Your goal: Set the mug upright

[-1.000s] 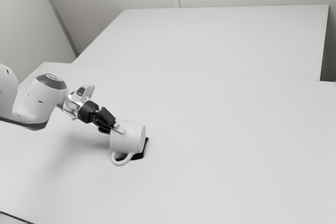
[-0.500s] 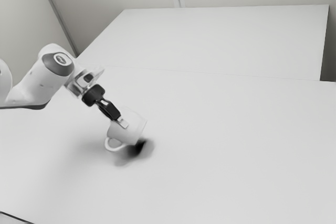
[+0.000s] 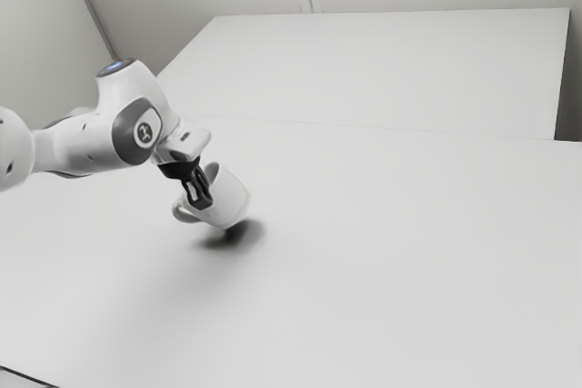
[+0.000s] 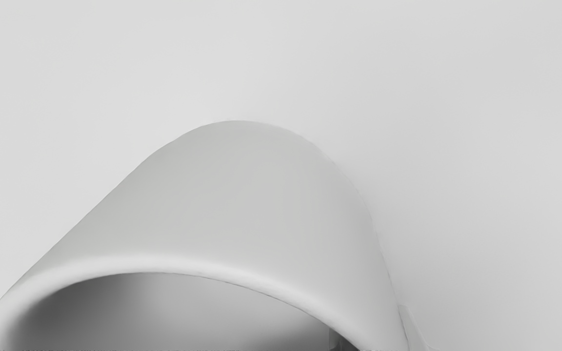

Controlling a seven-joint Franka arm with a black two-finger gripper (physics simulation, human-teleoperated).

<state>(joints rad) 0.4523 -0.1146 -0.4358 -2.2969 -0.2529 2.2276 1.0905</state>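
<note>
Black two-finger gripper pinches the wall of a white mug, one finger inside and one outside, the mug tilted over its shadow on a pale table, handle toward the exterior view's left

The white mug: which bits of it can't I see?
Inside bottom of the mug: wrist view, hidden by its wall.
Part of its rim: wrist view, cut off by the bottom edge.
A patch of wall: exterior view, behind the gripper.
Its far side: exterior view, hidden by the mug itself.
</note>
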